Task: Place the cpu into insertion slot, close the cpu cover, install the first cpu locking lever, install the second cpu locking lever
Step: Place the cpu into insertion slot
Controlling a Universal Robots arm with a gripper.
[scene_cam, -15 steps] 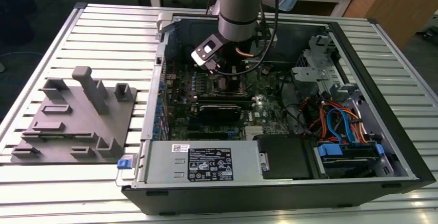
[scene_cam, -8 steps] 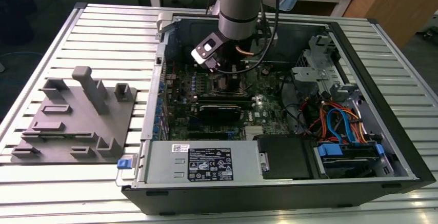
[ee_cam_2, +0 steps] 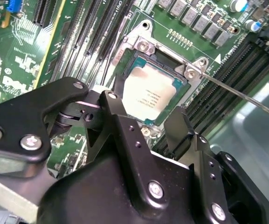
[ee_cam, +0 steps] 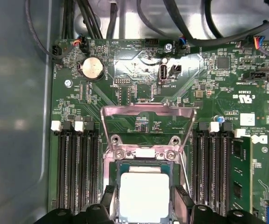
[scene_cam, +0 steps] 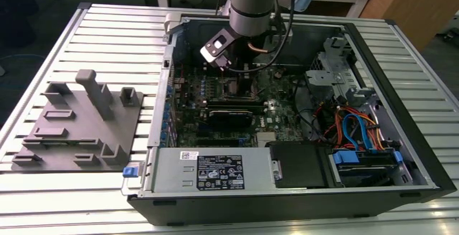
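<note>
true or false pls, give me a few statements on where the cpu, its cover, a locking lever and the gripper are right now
1. The cpu lies in the insertion slot. True.
2. The cpu cover is shut over the cpu. False: it stands flipped open, away from the chip.
3. The gripper is outside the computer case. False: it is inside the case, right at the cpu.
4. A locking lever juts out free from a corner of the slot, not latched down. True.
</note>
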